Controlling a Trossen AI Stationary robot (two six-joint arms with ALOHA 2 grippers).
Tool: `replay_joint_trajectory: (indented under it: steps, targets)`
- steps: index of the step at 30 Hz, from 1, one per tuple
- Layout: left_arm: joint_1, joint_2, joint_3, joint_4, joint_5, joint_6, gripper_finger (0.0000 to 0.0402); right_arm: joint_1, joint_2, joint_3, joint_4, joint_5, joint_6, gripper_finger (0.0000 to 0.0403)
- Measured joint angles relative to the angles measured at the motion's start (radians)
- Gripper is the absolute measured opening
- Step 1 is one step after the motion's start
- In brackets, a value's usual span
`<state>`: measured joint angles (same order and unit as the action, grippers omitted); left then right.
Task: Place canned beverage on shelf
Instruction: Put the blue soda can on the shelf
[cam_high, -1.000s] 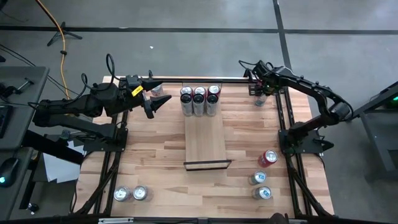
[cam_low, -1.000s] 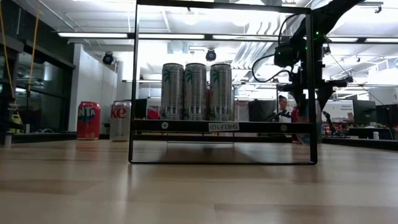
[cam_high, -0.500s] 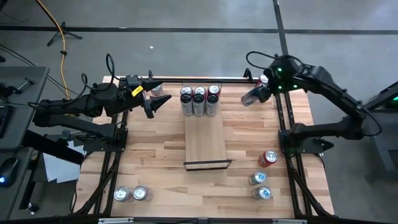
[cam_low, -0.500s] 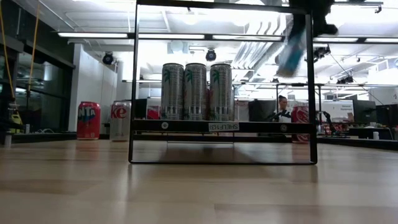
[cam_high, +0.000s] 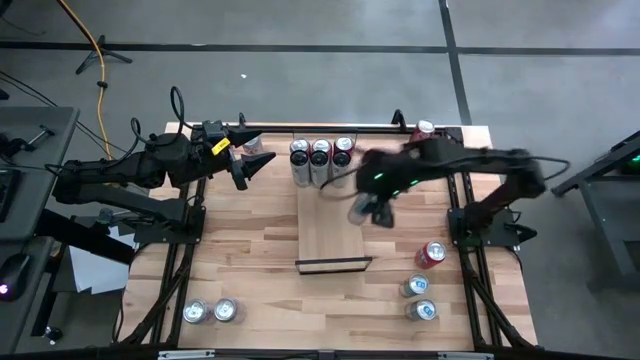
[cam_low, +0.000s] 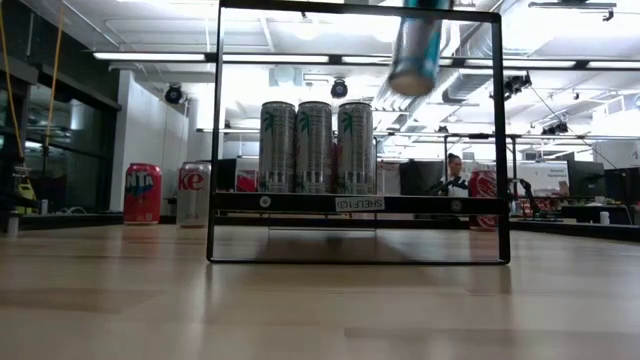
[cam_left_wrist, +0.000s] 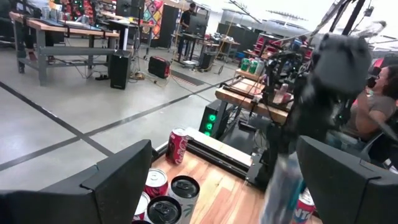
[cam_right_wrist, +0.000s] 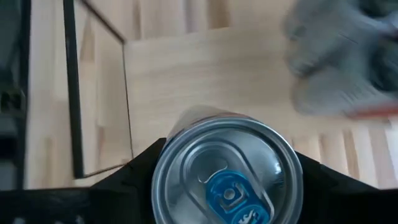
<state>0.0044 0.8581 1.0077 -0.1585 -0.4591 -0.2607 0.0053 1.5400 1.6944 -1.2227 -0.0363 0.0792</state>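
A silver can with a blue tab (cam_right_wrist: 227, 180) hangs high over the pale wood shelf (cam_high: 333, 235), above its right edge, with my right gripper (cam_high: 368, 205) shut on it. The low view shows only the can's lower body (cam_low: 414, 55), well above the shelf's black rail (cam_low: 357, 203). Three tall silver cans (cam_high: 320, 160) stand at the shelf's far end. My left gripper (cam_high: 255, 165) waits open and level at the table's far left, holding nothing. My right gripper pinches the can's side wall just below its top rim (cam_right_wrist: 163, 163) between the two fingers (cam_right_wrist: 134, 171), one on each side. The fingers slant down from above. The can is lifted clear, close to upright and slightly tilted, hanging below the fingers.
A red can (cam_high: 431, 254) and two silver cans (cam_high: 417, 287) (cam_high: 422, 311) are at the near right. Two more cans (cam_high: 210, 311) stand at the near left. A red can (cam_high: 424, 129) sits at the far right corner. The shelf's near half is bare.
My right gripper has lifted the can off the table's far right corner and carried it up, leftward and toward the near edge, over the shelf. The wrist has rolled; the can tipped sideways midway and now hangs nearly upright.
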Motion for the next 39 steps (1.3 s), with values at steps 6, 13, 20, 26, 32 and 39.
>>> replay_joint_trajectory:
  steps: [6,13,20,26,32,39]
  targets:
    - [0.0,0.0,0.0,0.0,0.0,0.0,0.0353,0.023,0.242,0.129,0.0,0.014,-0.21,0.0218]
    - [0.0,0.0,0.0,0.0,0.0,-0.001,0.0353,0.006,0.437,0.244,0.006,0.061,-0.321,0.0222]
    - [0.0,0.0,0.0,-0.001,0.0,-0.018,0.0353,-0.01,0.484,0.251,0.019,0.057,-0.35,0.0242]
    - [0.0,0.0,0.0,-0.001,0.002,-0.018,0.0353,-0.014,0.484,0.251,0.019,0.054,-0.344,0.0245]
    - [0.0,0.0,0.0,-0.002,0.003,-0.017,0.0353,-0.014,0.484,0.202,0.095,0.039,-0.346,0.0247]
    - [0.0,0.0,0.0,-0.002,0.005,-0.016,0.0353,-0.014,0.48,0.176,0.147,0.035,-0.342,0.0248]
